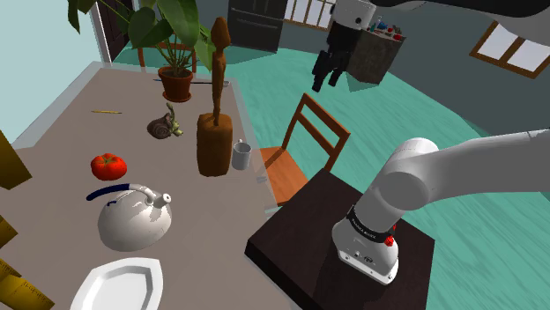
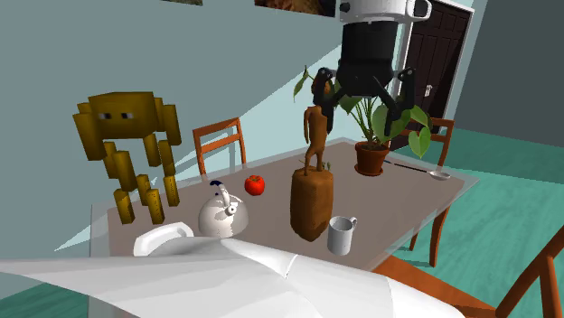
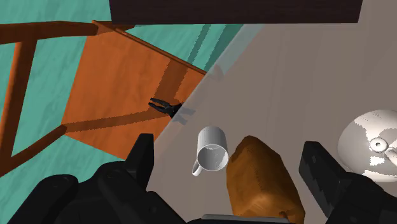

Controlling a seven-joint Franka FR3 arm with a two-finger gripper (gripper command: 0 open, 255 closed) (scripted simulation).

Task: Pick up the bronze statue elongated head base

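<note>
I have the gripper (image 1: 327, 77) hanging high over the table (image 1: 62, 141) with its two black fingers spread wide and nothing between them touching. That suits an approach from above, since the opening has to pass around something tall. The target is the brown statue (image 1: 214, 141). It stands upright near the table edge facing the wooden chair (image 1: 304, 145), with a thick block of a base, a thin stem above it and a long narrow head on top. In the wrist view the statue (image 3: 261, 181) sits in the gap between the fingers and not far below them, so I judge the hand is roughly lined up and close in height. The height makes sense to me, because the tall head would be knocked by any low sideways entry. From the second exterior view the gripper (image 2: 361, 104) is up at about the level of the head, fingers splayed to either side. The white mug (image 3: 212, 149) stands just beside the base on the chair side. That is no worry: the fingers can close on the thin stem, above the mug. The kettle (image 1: 132, 220) and the tomato (image 1: 108, 166) lie well clear. Nothing is grasped yet.
</note>
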